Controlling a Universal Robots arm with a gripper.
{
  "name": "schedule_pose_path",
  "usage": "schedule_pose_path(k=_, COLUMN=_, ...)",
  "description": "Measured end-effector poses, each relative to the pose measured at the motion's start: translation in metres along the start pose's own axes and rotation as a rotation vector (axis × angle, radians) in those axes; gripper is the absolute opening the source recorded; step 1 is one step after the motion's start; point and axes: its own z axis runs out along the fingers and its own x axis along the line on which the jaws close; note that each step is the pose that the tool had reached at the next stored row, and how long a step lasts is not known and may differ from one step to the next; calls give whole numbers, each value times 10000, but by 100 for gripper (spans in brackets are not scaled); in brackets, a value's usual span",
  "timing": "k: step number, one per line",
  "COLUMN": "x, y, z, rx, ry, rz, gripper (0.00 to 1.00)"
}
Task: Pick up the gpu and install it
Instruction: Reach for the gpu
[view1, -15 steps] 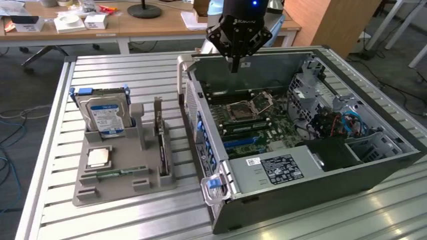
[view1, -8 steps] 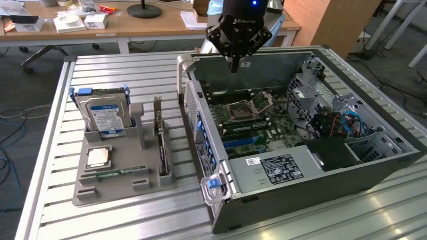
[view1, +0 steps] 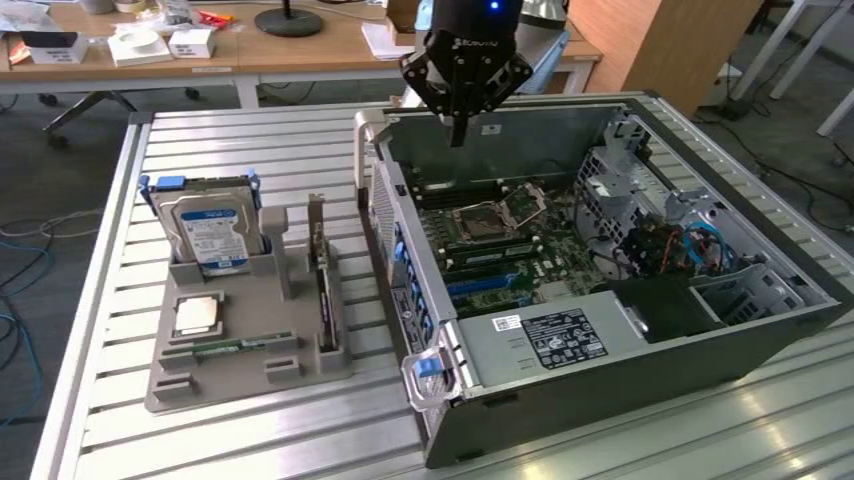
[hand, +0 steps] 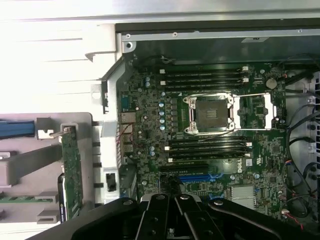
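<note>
— Hovering over the inside of the open dark-grey metal computer case (view1: 627, 385), the black gripper (view1: 458, 130) has its fingers clenched together on nothing.
— And the gpu?
— The gpu (view1: 323, 290), a thin dark circuit card with a greenish edge, stands on edge in a grey plastic holder (view1: 247, 375) beside the case, on the exterior view's left of it. Nothing touches it, so I'd judge the pickup has not yet begun. A grasp would call for parted fingers lined up over that narrow top edge.
— From the wrist?
— The gripper (hand: 172, 210) hangs over the case's green motherboard (hand: 150, 125). The gpu (hand: 71, 170) sits just outside the case wall.
— Surroundings?
— A slatted aluminium table (view1: 240, 140) carries the case. Beyond the case are wooden desks (view1: 287, 52) with small boxes.
</note>
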Motion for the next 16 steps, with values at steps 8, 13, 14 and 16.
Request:
schedule_pose_path(k=8, x=319, y=-23, z=-8, rx=1, ry=0, rz=5, gripper=10)
schedule_pose_path(k=13, x=546, y=-40, z=-12, rx=1, ry=0, rz=12, gripper=10)
schedule_pose_path(k=14, x=592, y=-43, z=-14, rx=1, ry=0, rz=16, gripper=10)
schedule_pose_path(k=16, x=680, y=-49, z=-16, rx=1, ry=0, rz=19, gripper=10)
